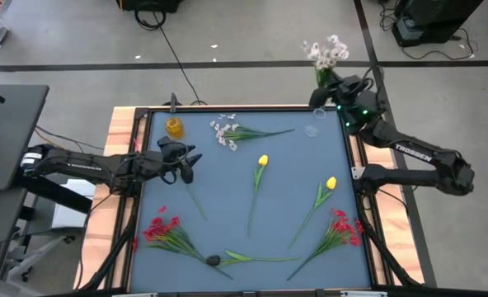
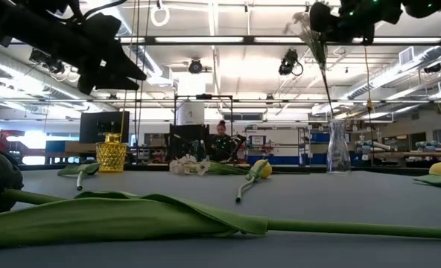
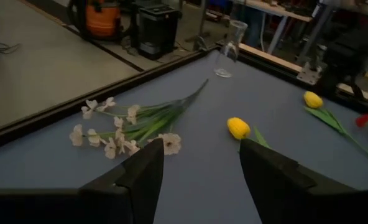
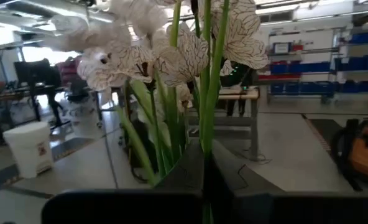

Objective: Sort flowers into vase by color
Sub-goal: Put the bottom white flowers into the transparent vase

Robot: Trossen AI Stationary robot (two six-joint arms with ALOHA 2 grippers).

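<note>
I've got a white spray (image 1: 327, 54) pinched tight in the right gripper (image 1: 333, 89), held upright above the tabletop's far right corner, just past the clear vase (image 1: 312, 129) — mid-delivery, I'd say. Next I need to line the stem over the vase mouth and lower it. Another white spray (image 1: 227, 132) lies near the far edge; the left gripper (image 1: 186, 161) hovers beside it, fingers apart, empty.

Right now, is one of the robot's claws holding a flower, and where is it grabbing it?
Yes. The right claw is shut on the white flower spray, gripping its green stems just below the blossoms. The left claw is open and holds nothing.
</note>
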